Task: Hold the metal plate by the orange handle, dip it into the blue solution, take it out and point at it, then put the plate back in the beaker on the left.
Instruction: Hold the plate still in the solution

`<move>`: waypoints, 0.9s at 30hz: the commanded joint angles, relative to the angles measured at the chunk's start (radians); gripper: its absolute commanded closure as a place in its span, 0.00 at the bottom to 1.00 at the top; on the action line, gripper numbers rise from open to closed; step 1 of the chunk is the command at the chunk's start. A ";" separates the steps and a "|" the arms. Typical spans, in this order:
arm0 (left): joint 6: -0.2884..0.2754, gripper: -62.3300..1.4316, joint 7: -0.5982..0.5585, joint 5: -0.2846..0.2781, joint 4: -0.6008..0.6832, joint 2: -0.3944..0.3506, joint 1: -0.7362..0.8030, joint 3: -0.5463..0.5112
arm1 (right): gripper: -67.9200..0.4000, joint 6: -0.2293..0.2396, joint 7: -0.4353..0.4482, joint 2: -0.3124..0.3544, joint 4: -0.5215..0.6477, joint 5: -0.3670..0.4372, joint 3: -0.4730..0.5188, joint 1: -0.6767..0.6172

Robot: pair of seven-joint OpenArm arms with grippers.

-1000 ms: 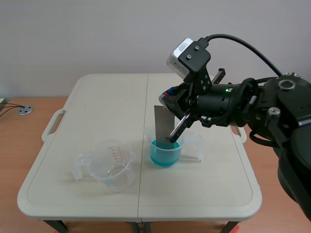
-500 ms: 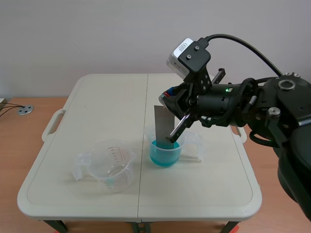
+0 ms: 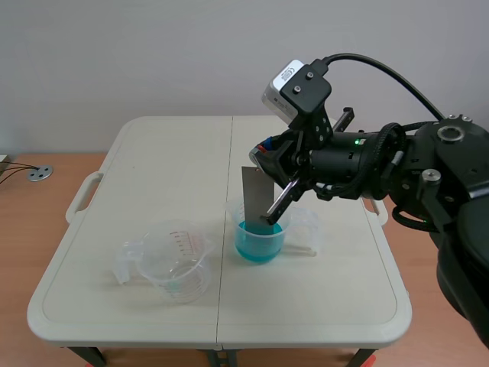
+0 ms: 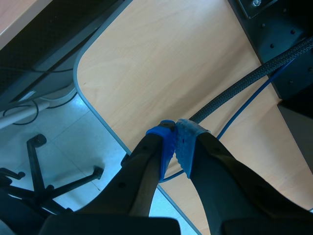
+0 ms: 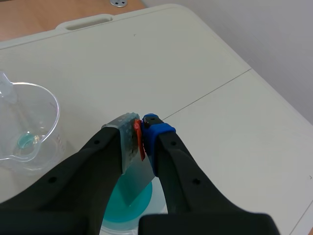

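My right gripper (image 3: 269, 153) hangs over the table's middle, shut on the orange handle (image 5: 139, 134) of the grey metal plate (image 3: 254, 193). The plate stands upright with its lower end inside the beaker of blue solution (image 3: 260, 233). In the right wrist view the plate (image 5: 139, 177) runs down from between my fingers toward the blue solution (image 5: 128, 203). An empty clear beaker (image 3: 177, 260) sits to the left, also seen beside the gripper (image 5: 139, 131) as the clear beaker (image 5: 27, 128). My left gripper (image 4: 175, 128) is shut on nothing, away from the table over a wooden desk.
The cream folding table (image 3: 137, 153) has a seam down its middle and carry handles at both sides. A small round metal fitting (image 3: 40, 173) lies on the desk at the left. Cables (image 4: 244, 85) and a chair base (image 4: 44, 176) show under the left gripper.
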 commanded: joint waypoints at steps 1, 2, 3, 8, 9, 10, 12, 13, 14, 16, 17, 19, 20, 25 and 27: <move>-0.003 0.95 -0.005 -0.003 0.010 -0.006 0.006 -0.003 | 0.97 0.008 0.016 0.005 0.006 0.005 0.007 0.014; -0.003 0.95 -0.005 -0.003 0.010 -0.006 0.006 -0.003 | 0.97 0.008 0.016 0.005 0.008 0.005 0.007 0.014; -0.003 0.95 -0.005 -0.003 0.010 -0.006 0.006 -0.003 | 0.97 0.008 0.016 0.006 0.012 0.005 0.007 0.014; -0.003 0.95 -0.006 -0.003 0.010 -0.006 0.005 -0.003 | 0.97 0.008 0.017 0.022 0.047 0.016 0.007 0.013; -0.003 0.95 -0.006 -0.003 0.010 -0.006 0.005 -0.003 | 0.97 0.008 0.017 0.027 0.058 0.016 0.007 0.012; -0.003 0.95 -0.006 -0.003 0.010 -0.006 0.005 -0.003 | 0.97 0.008 0.016 0.032 0.071 0.022 0.007 0.011; -0.003 0.95 -0.006 -0.003 0.010 -0.006 0.005 -0.003 | 0.97 0.008 0.013 0.039 0.092 0.041 0.007 0.011; -0.003 0.95 -0.005 -0.003 0.009 -0.006 0.003 -0.003 | 0.97 0.008 0.012 0.042 0.103 0.045 0.007 0.011; -0.003 0.95 -0.003 -0.003 0.009 -0.006 0.001 -0.003 | 0.97 0.008 0.009 0.042 0.114 0.051 0.007 0.011; -0.003 0.95 0.007 -0.003 0.007 -0.006 -0.006 -0.003 | 0.97 0.008 -0.006 0.047 0.137 0.067 0.007 0.011; -0.003 0.95 0.014 -0.003 0.006 -0.006 -0.011 -0.003 | 0.97 0.008 -0.014 0.049 0.151 0.076 0.007 0.008; -0.003 0.95 0.031 -0.003 0.003 -0.006 -0.022 -0.003 | 0.97 0.008 -0.022 0.056 0.185 0.085 0.007 -0.003; -0.003 0.95 0.033 -0.003 0.001 -0.006 -0.027 -0.003 | 0.97 0.008 -0.024 0.059 0.203 0.085 0.007 -0.009; -0.002 0.95 0.024 -0.002 0.014 -0.010 -0.027 -0.041 | 0.97 0.008 -0.041 0.072 0.294 0.092 0.007 -0.048; -0.002 0.95 0.024 -0.002 0.031 -0.010 -0.027 -0.076 | 0.97 0.008 -0.057 0.072 0.326 0.093 0.007 -0.059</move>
